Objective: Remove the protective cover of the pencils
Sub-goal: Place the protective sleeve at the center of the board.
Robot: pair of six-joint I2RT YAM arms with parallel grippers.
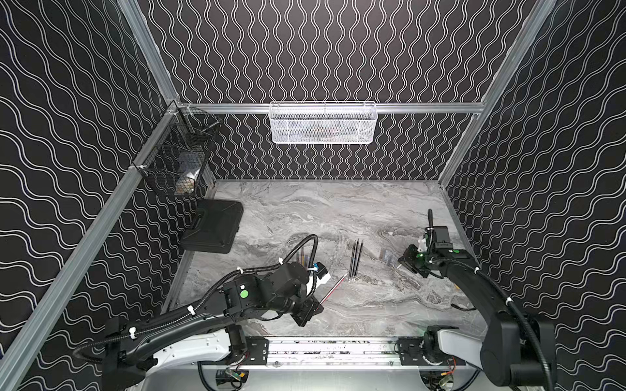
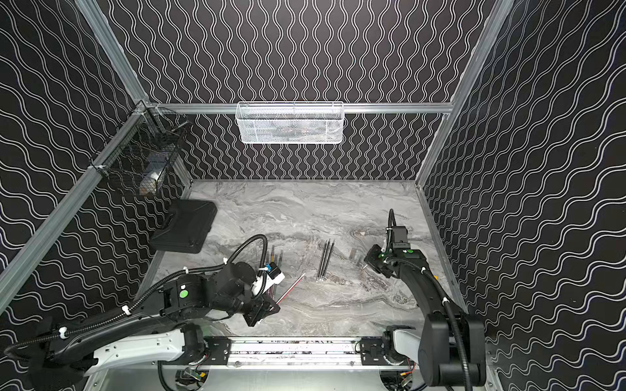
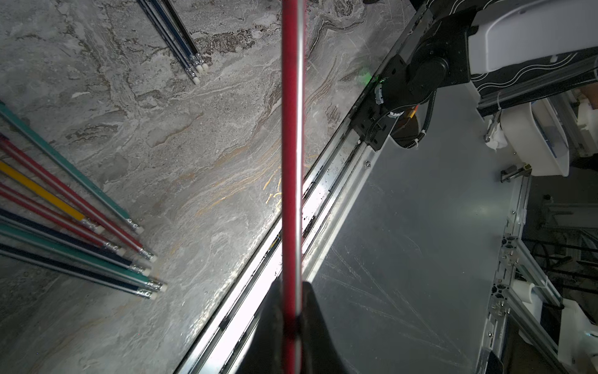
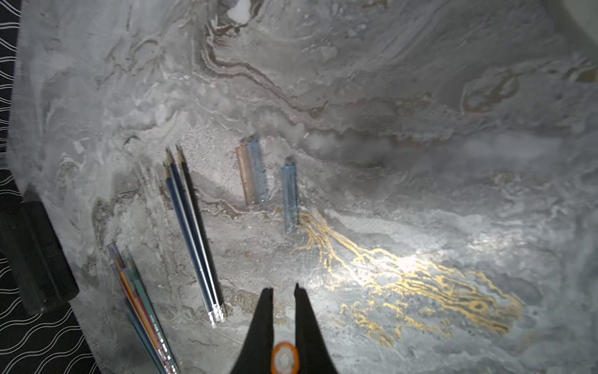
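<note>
My left gripper (image 3: 291, 285) is shut on a red pencil (image 3: 291, 155), which sticks out toward the table's middle (image 1: 333, 287). My right gripper (image 4: 283, 289) is at the right (image 1: 401, 265), a hand's width above the table. It is shut on a small orange-rimmed protective cover (image 4: 284, 357), seen end-on deep between the fingers. Three dark pencils (image 1: 355, 260) lie side by side between the arms. A pile of coloured pencils (image 3: 64, 210) lies beside the left arm, partly hidden under it in both top views. Loose translucent covers (image 4: 252, 171) lie on the table below the right gripper.
A black case (image 1: 213, 226) lies at the back left of the marble table (image 1: 338, 210). A black wire basket (image 1: 176, 159) hangs on the left wall and a white mesh basket (image 1: 321, 123) on the back rail. The arms' metal rail (image 1: 325, 348) runs along the front edge.
</note>
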